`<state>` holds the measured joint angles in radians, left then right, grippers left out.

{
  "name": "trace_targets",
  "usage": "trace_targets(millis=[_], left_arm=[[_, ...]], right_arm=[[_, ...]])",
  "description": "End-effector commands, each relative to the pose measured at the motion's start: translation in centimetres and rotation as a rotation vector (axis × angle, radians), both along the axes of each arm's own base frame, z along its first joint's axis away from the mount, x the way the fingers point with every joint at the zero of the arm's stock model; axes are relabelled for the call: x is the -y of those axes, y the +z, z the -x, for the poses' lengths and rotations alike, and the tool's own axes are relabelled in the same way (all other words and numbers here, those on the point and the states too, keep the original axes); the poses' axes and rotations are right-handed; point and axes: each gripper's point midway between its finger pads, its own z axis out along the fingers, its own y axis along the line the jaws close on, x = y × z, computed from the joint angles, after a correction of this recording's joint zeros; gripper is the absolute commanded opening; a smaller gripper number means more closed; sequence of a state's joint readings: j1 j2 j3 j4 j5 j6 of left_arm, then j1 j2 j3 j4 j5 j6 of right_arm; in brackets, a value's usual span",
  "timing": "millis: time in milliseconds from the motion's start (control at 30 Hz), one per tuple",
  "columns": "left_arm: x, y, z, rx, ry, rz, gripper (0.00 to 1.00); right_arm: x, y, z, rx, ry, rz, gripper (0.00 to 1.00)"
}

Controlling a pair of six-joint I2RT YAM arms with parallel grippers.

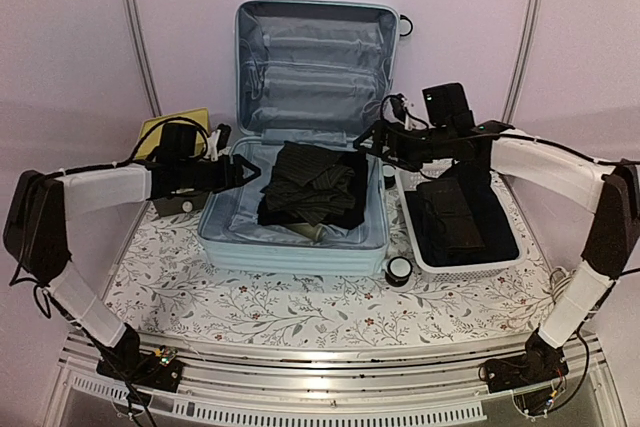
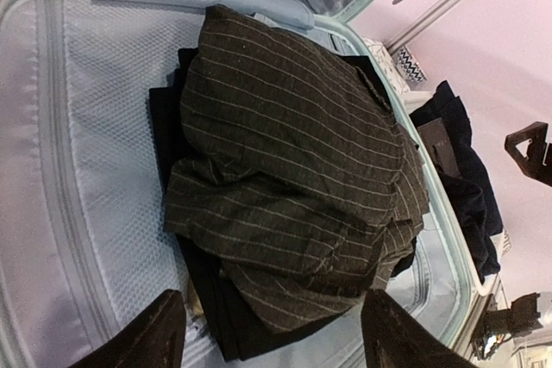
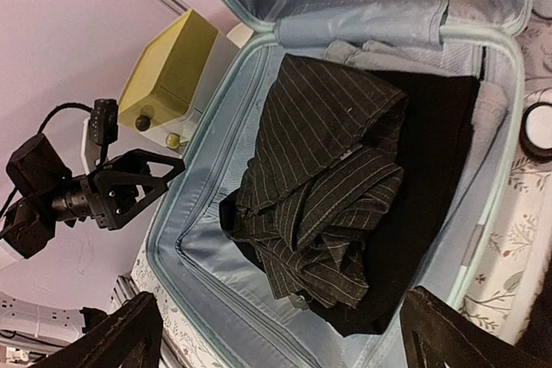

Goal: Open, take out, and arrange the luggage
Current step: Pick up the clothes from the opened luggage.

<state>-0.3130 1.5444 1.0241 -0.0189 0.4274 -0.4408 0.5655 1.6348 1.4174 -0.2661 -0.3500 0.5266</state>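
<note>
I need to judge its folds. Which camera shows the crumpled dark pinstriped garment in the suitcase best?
The left wrist view: the crumpled dark pinstriped cloth garment fills the middle of the frame, folds and stripes sharp. The right wrist view shows it whole but smaller, atop black clothing. The top view shows it small, stripes faint.

Overhead view looks down from behind; wrist views (closer, opposite sides) share the luggage (image 1: pixel 290 255).

The left arm (image 1: pixel 105 187) and right arm (image 1: pixel 545 165) have white links, bulky black joints and thin black cables (image 1: pixel 100 165). The left end effector (image 1: pixel 240 169) and right end effector (image 1: pixel 366 139) are black, with wedge-shaped fingers (image 2: pixel 142 342).
</note>
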Motion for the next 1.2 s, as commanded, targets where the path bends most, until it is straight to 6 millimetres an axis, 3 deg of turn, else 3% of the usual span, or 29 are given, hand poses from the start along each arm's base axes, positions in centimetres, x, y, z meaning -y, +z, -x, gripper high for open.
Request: trace_targets(millis=[0,300,500,600,767,933,1167], left_arm=[[2.0,0.5,-2.2,0.015,-0.088,0.062,0.70],[3.6,-1.5,-5.5,-0.021,-0.117,0.093,0.69],[4.4,-2.5,-7.7,-0.035,-0.125,0.086,0.66],[4.5,-4.1,-8.5,-0.063,-0.132,0.078,0.66],[4.3,-4.3,-10.4,-0.066,-0.163,0.087,0.67],[4.3,-4.8,-12.0,-0.073,-0.208,0.112,0.67],[6.3,-4.7,-12.9,-0.087,-0.321,0.201,0.66]], right_arm=[[-2.7,-1.0,-2.2,-0.037,-0.031,-0.012,0.97],[-5.7,-4.9,-6.4,-0.127,-0.057,-0.011,0.94],[-5.2,-7.5,-7.8,-0.191,-0.148,0.003,0.95],[-5.3,-8.8,-7.7,-0.223,-0.147,0.007,0.95],[-5.9,-10.0,-6.9,-0.253,-0.100,-0.015,0.95],[-5.9,-9.5,-6.3,-0.234,-0.089,-0.044,0.93],[-5.7,-9.1,-5.7,-0.233,-0.083,-0.064,0.92]])
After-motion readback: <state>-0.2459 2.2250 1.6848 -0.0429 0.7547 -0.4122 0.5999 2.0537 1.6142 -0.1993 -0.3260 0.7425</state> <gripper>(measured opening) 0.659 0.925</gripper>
